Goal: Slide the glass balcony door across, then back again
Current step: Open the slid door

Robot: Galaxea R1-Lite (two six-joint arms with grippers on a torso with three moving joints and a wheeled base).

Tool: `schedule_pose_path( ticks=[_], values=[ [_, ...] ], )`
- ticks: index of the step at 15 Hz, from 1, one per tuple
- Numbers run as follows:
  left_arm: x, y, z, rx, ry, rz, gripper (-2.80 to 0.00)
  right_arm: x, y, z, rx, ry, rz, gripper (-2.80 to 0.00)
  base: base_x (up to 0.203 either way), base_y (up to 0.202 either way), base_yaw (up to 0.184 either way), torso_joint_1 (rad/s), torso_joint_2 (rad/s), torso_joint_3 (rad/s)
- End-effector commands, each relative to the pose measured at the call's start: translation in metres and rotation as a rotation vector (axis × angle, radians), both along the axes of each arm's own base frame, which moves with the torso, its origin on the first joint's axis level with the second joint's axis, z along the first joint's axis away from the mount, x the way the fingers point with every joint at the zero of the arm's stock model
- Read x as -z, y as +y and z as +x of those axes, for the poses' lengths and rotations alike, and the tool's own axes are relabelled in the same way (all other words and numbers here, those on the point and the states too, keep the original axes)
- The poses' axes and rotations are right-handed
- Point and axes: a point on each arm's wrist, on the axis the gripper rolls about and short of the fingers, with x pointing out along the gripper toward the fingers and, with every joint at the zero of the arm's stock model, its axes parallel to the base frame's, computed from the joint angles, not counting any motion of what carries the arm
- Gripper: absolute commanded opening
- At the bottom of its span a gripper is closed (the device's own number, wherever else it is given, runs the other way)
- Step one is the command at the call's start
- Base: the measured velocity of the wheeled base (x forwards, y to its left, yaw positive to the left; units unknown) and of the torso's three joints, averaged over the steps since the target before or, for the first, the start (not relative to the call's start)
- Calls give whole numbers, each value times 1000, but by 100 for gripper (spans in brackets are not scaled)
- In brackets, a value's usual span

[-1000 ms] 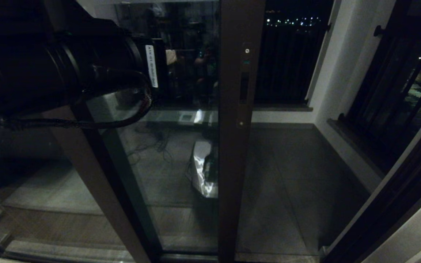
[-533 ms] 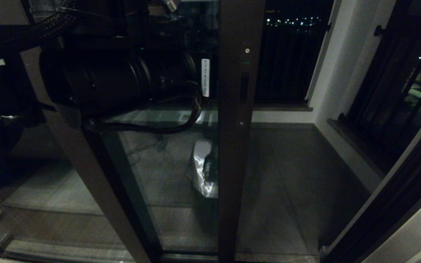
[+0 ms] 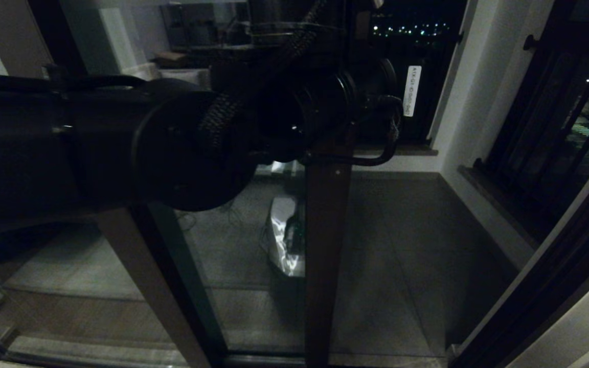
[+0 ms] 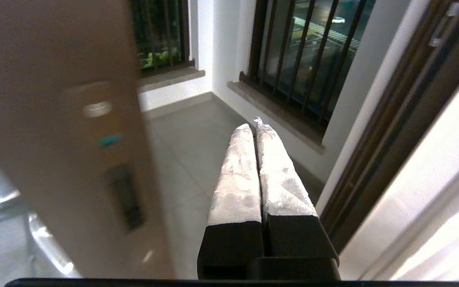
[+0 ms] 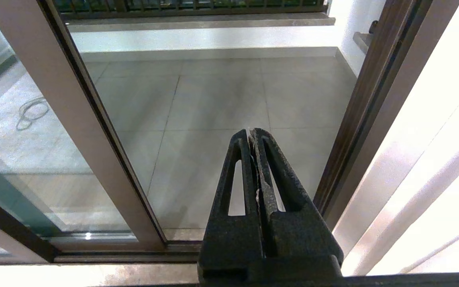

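Head view is showing the left arm [image 3: 120, 148] reaching across the upper half of the frame, its black wrist lying in front of the door's [image 3: 325, 245] brown upright edge and hiding the handle slot there. That upright is standing near the middle of the opening, with glass to its left and the open gap onto the balcony floor [image 3: 407, 245] to its right, bounded by the dark door frame [image 3: 540, 286] on the far right. Left wrist view is showing the left gripper [image 4: 256, 125] with its padded fingers [image 4: 237, 175] pressed together and holding nothing, hanging just beside the door's edge but apart from it; the slot handle [image 4: 125, 197] and round lock [image 4: 96, 108] are sitting on that edge. Right wrist view is showing the right gripper [image 5: 252, 133] lower down, pointing at the floor tiles in the gap, its fingers clenched on nothing.
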Motion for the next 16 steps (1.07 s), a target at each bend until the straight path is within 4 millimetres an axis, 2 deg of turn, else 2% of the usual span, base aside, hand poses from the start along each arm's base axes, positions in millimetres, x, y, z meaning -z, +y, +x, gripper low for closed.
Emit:
schedule_pose_path(
  ticks=[1,4,6,16],
  values=[
    [39,-36,25,-2,39,52,-280,0,0,0,0,2,-1,-280,0,0,0,0,0,0],
    [73,-52,43,-120,69,75,-280,0,0,0,0,2,-1,-280,0,0,0,0,0,0],
    [81,-55,53,-149,38,46,-280,0,0,0,0,2,-1,-280,0,0,0,0,0,0],
    [81,-27,86,-299,38,38,-280,0,0,0,0,2,-1,-280,0,0,0,0,0,0]
  ],
)
